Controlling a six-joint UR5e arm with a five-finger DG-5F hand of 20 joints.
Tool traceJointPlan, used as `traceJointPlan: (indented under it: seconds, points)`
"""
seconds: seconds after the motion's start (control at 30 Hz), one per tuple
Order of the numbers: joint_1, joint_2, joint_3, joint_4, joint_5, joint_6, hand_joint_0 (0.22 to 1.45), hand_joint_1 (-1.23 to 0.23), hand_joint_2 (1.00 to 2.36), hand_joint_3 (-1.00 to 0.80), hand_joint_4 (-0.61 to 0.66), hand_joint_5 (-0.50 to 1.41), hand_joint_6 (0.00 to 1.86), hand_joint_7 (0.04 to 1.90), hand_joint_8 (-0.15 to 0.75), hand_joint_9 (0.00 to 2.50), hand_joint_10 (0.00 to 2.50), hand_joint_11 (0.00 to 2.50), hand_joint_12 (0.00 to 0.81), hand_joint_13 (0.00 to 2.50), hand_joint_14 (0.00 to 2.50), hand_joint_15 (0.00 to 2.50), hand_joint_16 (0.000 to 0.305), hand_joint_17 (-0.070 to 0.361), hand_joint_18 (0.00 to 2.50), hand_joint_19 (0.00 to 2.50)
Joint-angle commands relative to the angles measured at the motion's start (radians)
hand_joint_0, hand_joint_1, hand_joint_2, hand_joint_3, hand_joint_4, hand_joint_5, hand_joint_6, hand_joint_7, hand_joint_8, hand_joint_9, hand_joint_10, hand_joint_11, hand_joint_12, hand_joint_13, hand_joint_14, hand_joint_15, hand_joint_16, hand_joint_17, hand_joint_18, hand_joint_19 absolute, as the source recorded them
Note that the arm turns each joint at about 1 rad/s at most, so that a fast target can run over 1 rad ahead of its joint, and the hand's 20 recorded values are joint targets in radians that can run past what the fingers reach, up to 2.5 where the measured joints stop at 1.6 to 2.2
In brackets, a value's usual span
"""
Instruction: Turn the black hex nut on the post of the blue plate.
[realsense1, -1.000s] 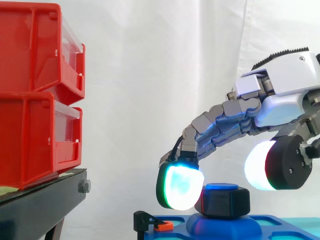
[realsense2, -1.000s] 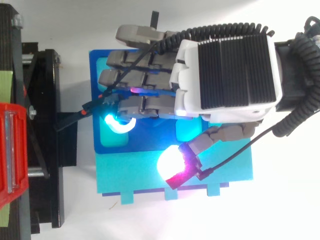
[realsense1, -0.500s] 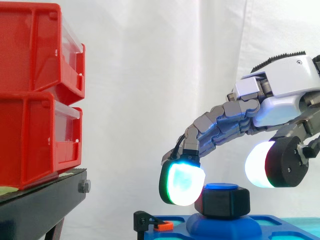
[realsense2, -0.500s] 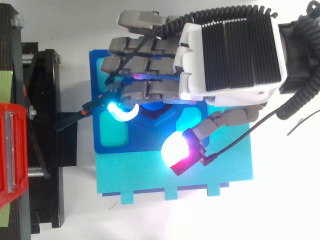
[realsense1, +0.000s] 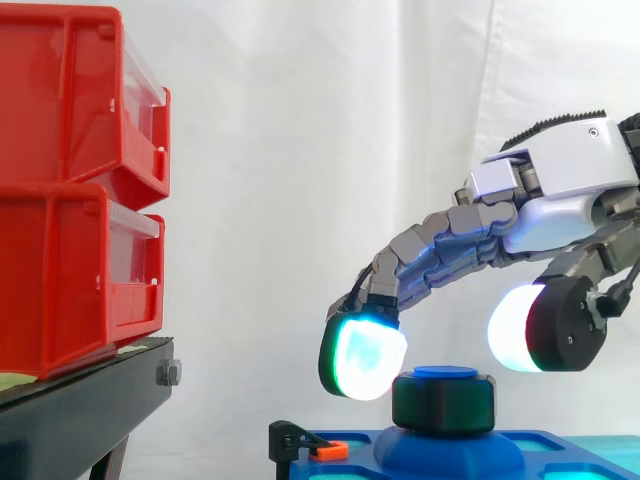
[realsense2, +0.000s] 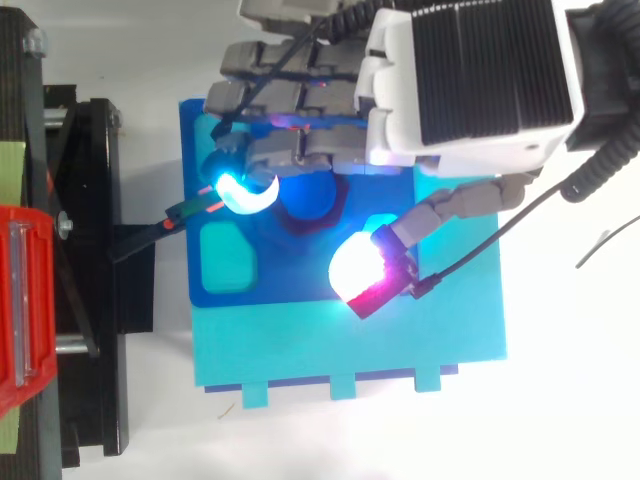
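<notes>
The robot hand (realsense1: 570, 190) hovers released, its glowing pads (realsense1: 362, 360) left and right of, and slightly above, the black plastic hex nut (realsense1: 443, 402) on the post (realsense1: 445, 372) of the flat blue plate (realsense1: 350, 447), so closing at this height risks skimming the nut's top edge and slipping without turning it.

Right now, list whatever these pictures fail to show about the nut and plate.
1. Nut: top view, its far half lies under fingers of the robot hand.
2. Post: side view, the nut hides all but its top.
3. Plate: side view, cut off by the bottom edge; top view, the robot hand covers one end.
</notes>
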Motion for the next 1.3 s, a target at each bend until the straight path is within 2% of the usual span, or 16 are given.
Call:
traceJointPlan:
  seconds: [0.0,0.2,0.23,0.37,0.53,0.73,0.83,1.03,1.13,1.17,1.27]
  points:
    - [-0.011,0.0,0.0,0.006,-0.012,-0.008,0.47,-0.56,1.0,-0.49,0.17,-0.21,0.5,0.8,0.222,0.2,0.0,0.0,0.365,0.01,0.0,0.0,0.059,0.132,0.0,0.03]
    - [-0.029,0.0,0.0,0.001,-0.051,-0.014,0.47,-0.55,1.0,-0.49,0.17,-0.21,0.5,0.79,0.222,0.19,0.0,0.0,0.366,0.01,0.0,0.0,0.059,0.132,0.0,0.03]
    - [-0.038,0.0,0.0,0.0,-0.067,-0.017,0.47,-0.55,1.0,-0.5,0.17,-0.21,0.5,0.79,0.222,0.19,0.0,0.0,0.366,0.01,0.0,0.0,0.059,0.132,0.0,0.03]
    - [-0.057,0.0,0.0,-0.002,-0.098,-0.019,0.47,-0.55,1.0,-0.5,0.17,-0.21,0.5,0.8,0.222,0.19,0.0,0.0,0.366,0.01,0.0,0.0,0.059,0.132,0.0,0.03]
    - [-0.074,0.0,0.0,-0.002,-0.118,-0.019,0.47,-0.54,1.0,-0.5,0.17,-0.21,0.5,0.79,0.222,0.19,0.0,0.0,0.367,0.01,0.0,0.0,0.059,0.133,0.0,0.03]
    - [-0.087,0.0,0.0,0.003,-0.138,-0.019,0.42,-0.4,1.0,-0.5,0.19,-0.21,0.5,0.79,0.246,0.19,0.0,0.0,0.392,0.01,0.0,0.0,0.064,0.144,0.0,0.04]
    - [-0.087,0.002,0.002,0.003,-0.138,-0.019,0.41,-0.38,1.0,-0.5,0.2,-0.21,0.5,0.79,0.25,0.19,0.0,0.0,0.395,0.01,0.0,0.0,0.065,0.146,0.0,0.04]
    - [-0.075,0.0,0.035,-0.008,-0.129,-0.019,0.41,-0.37,1.0,-0.5,0.21,-0.21,0.5,0.79,0.253,0.19,0.0,0.0,0.398,0.01,0.0,0.0,0.066,0.148,0.0,0.05]
    - [-0.064,0.002,0.048,-0.019,-0.101,-0.017,0.41,-0.37,1.0,-0.5,0.21,-0.21,0.5,0.79,0.254,0.2,0.0,0.0,0.398,0.01,0.0,0.0,0.066,0.148,0.0,0.05]
    - [-0.055,0.0,0.054,-0.019,-0.08,-0.019,0.41,-0.37,1.0,-0.5,0.21,-0.21,0.5,0.79,0.254,0.2,0.0,0.0,0.398,0.01,0.0,0.0,0.066,0.148,0.0,0.04]
    - [-0.041,0.0,0.054,-0.017,-0.057,-0.017,0.41,-0.37,1.0,-0.5,0.21,-0.21,0.5,0.79,0.254,0.2,0.0,0.0,0.397,0.01,0.0,0.0,0.066,0.148,0.0,0.05]
